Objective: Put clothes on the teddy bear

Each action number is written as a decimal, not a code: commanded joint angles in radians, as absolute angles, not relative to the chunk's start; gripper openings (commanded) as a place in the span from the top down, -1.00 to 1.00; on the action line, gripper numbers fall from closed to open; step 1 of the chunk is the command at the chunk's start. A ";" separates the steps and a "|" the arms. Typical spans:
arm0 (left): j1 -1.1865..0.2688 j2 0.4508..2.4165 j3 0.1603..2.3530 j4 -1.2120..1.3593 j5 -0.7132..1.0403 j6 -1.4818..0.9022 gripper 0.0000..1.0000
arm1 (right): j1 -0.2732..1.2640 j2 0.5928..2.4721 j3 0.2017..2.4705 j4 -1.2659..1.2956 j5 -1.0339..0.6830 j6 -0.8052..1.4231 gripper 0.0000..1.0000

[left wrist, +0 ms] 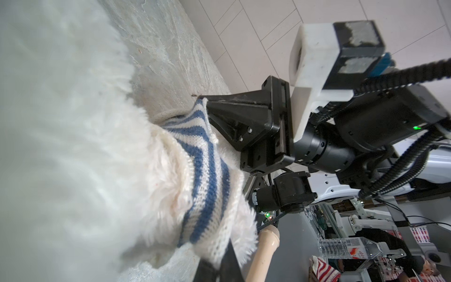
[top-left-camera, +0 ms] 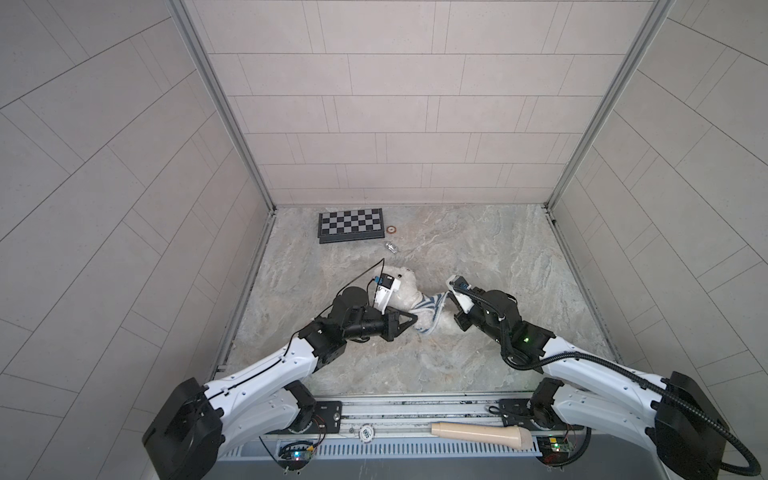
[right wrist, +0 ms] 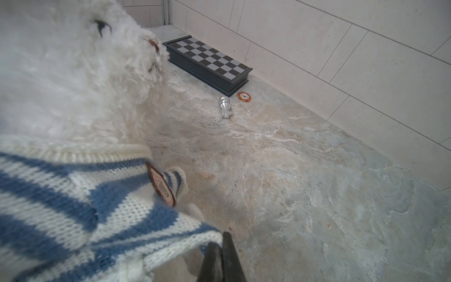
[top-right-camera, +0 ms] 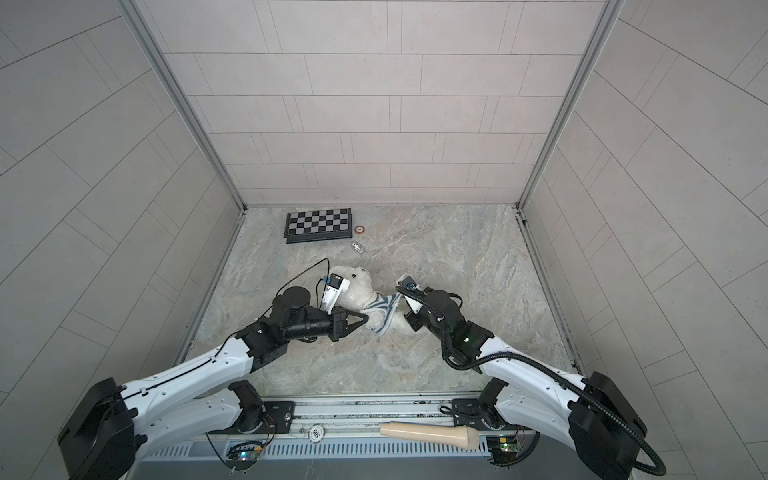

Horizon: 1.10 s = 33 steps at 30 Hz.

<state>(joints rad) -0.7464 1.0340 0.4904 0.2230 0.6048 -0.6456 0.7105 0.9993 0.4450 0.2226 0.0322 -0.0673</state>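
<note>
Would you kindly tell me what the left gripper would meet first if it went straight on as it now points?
Most likely the teddy bear: the left gripper, shut on the striped sweater, points into its sweater-clad body. The right gripper lies beyond; depth unclear.

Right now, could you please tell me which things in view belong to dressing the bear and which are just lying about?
Job:
teddy bear
blue-striped sweater
left gripper and right gripper, both pinching its hem

Lying about:
chessboard
silver chess piece
orange chip
beige handle

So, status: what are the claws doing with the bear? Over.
Left gripper, right gripper: shut on striped sweater. Teddy bear lying down, sweater around its body. Chessboard apart, behind.
</note>
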 commanded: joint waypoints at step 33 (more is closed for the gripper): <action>-0.752 1.031 0.364 0.176 0.376 -0.600 0.06 | 0.860 1.202 0.534 0.227 -0.100 -0.006 0.34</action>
<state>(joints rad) -0.7464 1.0809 0.3969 0.1658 0.4072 -0.5793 0.8501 1.1988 0.5476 0.1780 -0.0891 -0.0296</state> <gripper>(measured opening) 0.424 0.336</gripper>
